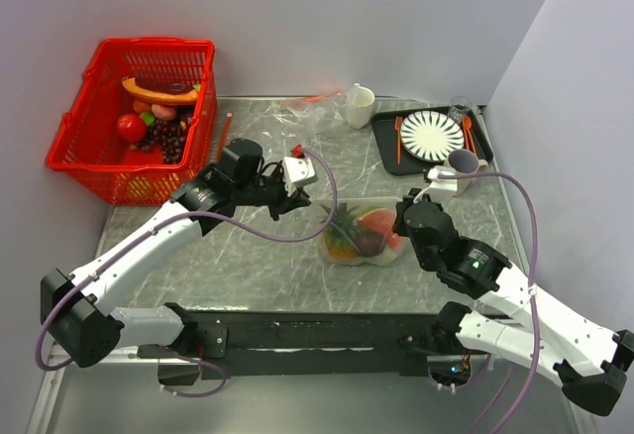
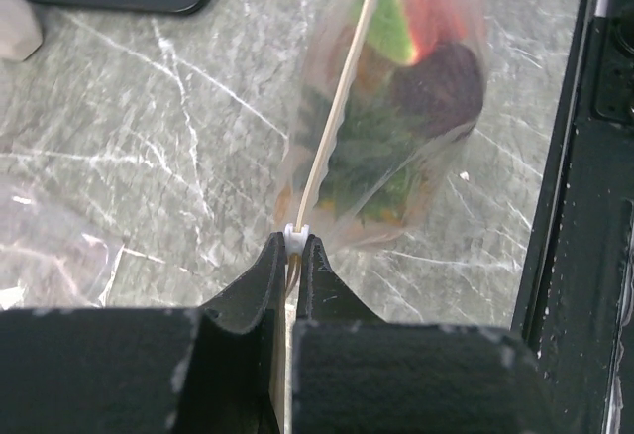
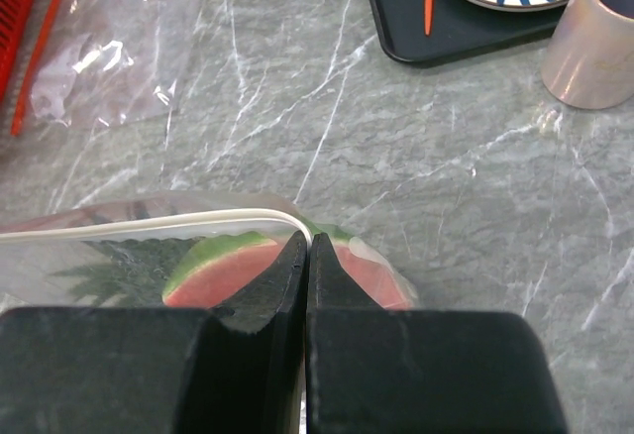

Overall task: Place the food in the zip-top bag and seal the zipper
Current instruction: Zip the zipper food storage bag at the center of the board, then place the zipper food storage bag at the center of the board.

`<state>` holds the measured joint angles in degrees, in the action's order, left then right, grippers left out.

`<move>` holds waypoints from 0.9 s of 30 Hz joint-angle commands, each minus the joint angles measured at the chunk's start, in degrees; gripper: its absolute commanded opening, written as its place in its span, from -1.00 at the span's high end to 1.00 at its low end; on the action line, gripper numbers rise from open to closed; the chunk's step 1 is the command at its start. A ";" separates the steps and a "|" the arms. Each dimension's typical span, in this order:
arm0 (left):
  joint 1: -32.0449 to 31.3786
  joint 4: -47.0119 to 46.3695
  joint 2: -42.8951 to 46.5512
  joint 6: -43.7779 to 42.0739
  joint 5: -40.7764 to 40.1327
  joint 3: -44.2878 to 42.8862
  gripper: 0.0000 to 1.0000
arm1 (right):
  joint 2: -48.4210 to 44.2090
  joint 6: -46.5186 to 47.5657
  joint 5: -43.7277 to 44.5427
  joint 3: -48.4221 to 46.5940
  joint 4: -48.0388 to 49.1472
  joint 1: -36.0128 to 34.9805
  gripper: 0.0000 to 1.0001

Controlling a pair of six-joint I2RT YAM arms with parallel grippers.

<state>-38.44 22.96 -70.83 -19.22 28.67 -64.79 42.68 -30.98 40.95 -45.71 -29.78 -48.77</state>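
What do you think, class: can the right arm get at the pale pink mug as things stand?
Probably, once freed: the mug stands near, nothing between, but the right hand is shut on the bag.

Overhead and close wrist cameras share the bag [image 1: 362,236].

Bright, even light, soft shadows on the table [image 1: 258,275], near jaws slightly blurred in both wrist views.

The worktop [image 1: 248,256] is marbled grey, veined with white. Green, red, purple and orange are seen in the food [image 2: 396,117] through the clear zip-top bag [image 1: 362,236], whose zipper [image 2: 342,107] is cream-white. A blue-and-white striped plate [image 1: 431,135] is set on a black tray [image 1: 391,162]; the basket [image 1: 74,117] is coloured red.
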 commanded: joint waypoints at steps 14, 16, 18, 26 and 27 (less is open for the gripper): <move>3.01 -3.54 3.06 4.89 -8.45 1.87 0.99 | -1.02 2.59 0.63 -0.25 3.58 3.60 1.00; 3.63 -3.89 3.33 5.16 -8.98 1.87 0.99 | -0.05 3.03 -1.04 -0.87 4.47 3.60 1.00; 4.07 -4.15 3.59 5.51 -9.94 1.87 0.99 | 1.35 4.17 -2.01 -1.83 5.69 3.60 1.00; 7.06 -5.12 3.15 7.97 -11.79 1.16 0.99 | 10.22 8.22 -15.53 -8.86 8.33 9.66 1.00; 7.32 -5.38 2.98 8.15 -12.40 0.99 0.99 | 10.93 8.57 -16.59 -9.91 9.03 10.27 1.00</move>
<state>-32.95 19.77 -69.14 -13.10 20.03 -62.96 51.18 -25.36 28.45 -49.84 -24.95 -41.91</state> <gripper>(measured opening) 0.045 0.013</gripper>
